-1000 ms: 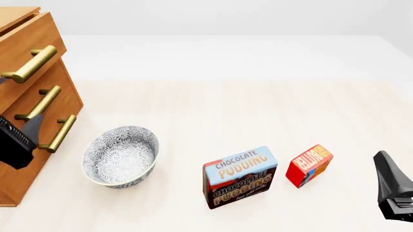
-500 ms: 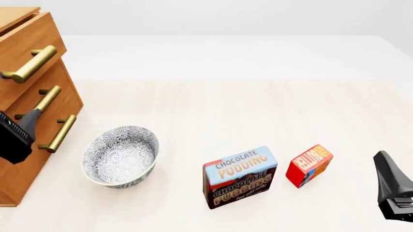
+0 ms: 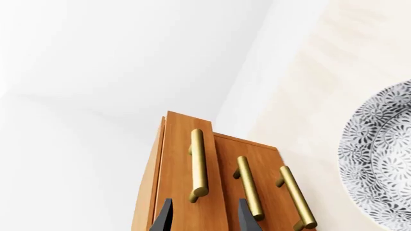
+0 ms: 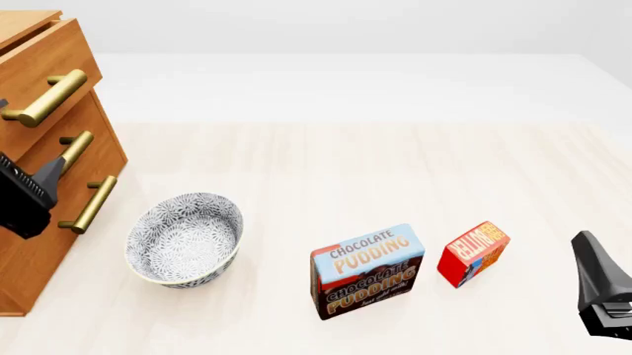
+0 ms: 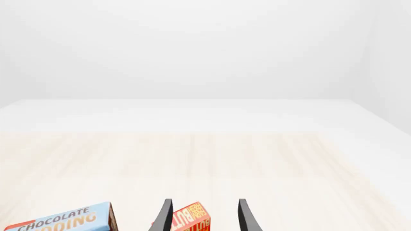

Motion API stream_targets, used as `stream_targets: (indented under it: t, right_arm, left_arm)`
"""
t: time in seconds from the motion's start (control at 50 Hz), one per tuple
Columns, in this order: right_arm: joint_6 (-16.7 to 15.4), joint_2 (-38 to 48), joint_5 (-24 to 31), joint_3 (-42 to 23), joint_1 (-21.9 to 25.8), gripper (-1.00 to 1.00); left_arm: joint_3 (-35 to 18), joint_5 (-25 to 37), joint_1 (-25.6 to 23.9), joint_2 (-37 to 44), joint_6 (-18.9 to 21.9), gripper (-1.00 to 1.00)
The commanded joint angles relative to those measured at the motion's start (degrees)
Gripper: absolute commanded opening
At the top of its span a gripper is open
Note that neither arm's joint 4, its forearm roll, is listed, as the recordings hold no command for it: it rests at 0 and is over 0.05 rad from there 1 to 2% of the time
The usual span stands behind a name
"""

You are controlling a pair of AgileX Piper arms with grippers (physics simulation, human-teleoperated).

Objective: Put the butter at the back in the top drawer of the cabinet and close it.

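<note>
My left gripper [image 3: 200, 216] is raised with its two dark fingers [image 3: 164, 217] spread apart, nothing between them. My right gripper [image 5: 202, 216] sits low and level, its fingers [image 5: 247, 217] parted too and empty, the arm [image 4: 602, 292] angled forward.

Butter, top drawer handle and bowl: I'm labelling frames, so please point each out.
butter [image 4: 473, 253], front view, on its red lettered face.
top drawer handle [image 4: 44, 98], front view, mid brass bar.
bowl [image 4: 185, 238], front view, inner patterned wall.
</note>
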Motion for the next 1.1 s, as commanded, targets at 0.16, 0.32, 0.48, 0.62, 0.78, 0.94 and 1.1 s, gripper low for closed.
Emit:
stream_targets:
  t: [0.16,0.32,0.48,0.62,0.78,0.94,1.1]
  right_arm:
    - [0.0,0.0,0.0,0.0,0.0,1.0]
    - [0.0,0.0,0.0,0.0,0.0,1.0]
    - [0.0,0.0,0.0,0.0,0.0,1.0]
    - [0.0,0.0,0.0,0.0,0.0,1.0]
    - [0.0,0.0,0.0,0.0,0.0,1.0]
    - [0.0,0.0,0.0,0.0,0.0,1.0]
    - [0.0,0.0,0.0,0.0,0.0,1.0]
  left_arm:
    - [-0.3,-0.9,0.6,1.1,0.3,1.0]
    - [-0.9,-2.3,0.3,3.7,0.1,1.0]
    - [-1.5,-3.5,1.0,5.4,-0.1,1.0]
    - [-1.4,-4.8,2.1,7.4,-0.4,1.0]
    - [-2.2,-5.3,2.8,8.2,-0.6,1.0]
    - [-2.1,-6.0,3.5,8.7,-0.3,1.0]
    - [-0.3,-9.3,3.8,10.2,1.5,1.0]
